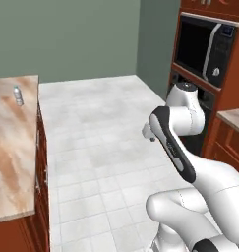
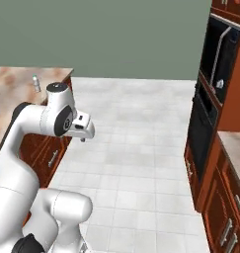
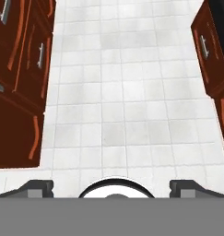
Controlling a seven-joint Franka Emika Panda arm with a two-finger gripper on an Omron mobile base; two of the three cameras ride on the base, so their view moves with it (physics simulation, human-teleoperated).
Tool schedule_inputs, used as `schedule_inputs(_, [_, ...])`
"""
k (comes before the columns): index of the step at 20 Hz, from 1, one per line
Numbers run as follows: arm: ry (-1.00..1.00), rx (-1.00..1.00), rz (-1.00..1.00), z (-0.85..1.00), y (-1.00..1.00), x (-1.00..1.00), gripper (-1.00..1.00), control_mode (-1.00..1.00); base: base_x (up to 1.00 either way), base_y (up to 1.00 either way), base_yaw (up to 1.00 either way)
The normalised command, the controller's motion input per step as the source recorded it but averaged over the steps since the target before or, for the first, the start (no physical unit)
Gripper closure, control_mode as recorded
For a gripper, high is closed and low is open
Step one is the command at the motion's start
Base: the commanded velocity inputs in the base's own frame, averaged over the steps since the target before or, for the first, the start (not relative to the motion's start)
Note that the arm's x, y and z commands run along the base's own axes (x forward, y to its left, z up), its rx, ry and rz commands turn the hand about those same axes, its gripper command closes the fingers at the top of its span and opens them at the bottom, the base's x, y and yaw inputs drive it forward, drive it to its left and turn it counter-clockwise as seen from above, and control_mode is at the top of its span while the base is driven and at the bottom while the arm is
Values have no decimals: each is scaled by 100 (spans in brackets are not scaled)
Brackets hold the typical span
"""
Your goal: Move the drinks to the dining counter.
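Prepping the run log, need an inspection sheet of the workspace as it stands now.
Surface: marble-look counter on the left, over red-brown cabinets; white tiled floor between it and the oven wall.
Job's things: one clear water bottle upright near the counter's far end, also in the right base view; no cola bottle seen.
Clutter: nothing seen.
Gripper: gripper points down at the floor, finger tips wide apart, nothing between them.
Cables: nothing seen.
Surroundings: built-in microwave and dark oven in red-brown cabinetry on the right; green-grey wall behind.
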Motion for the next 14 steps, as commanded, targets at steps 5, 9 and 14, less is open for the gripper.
schedule_inputs(5, [0,0,0,0,0,0,-100,100,100,-46,45])
schedule_inputs(9, [0,0,0,0,0,0,-100,100,100,-48,44])
schedule_inputs(14, [0,0,0,0,0,0,-100,100,100,-48,42])
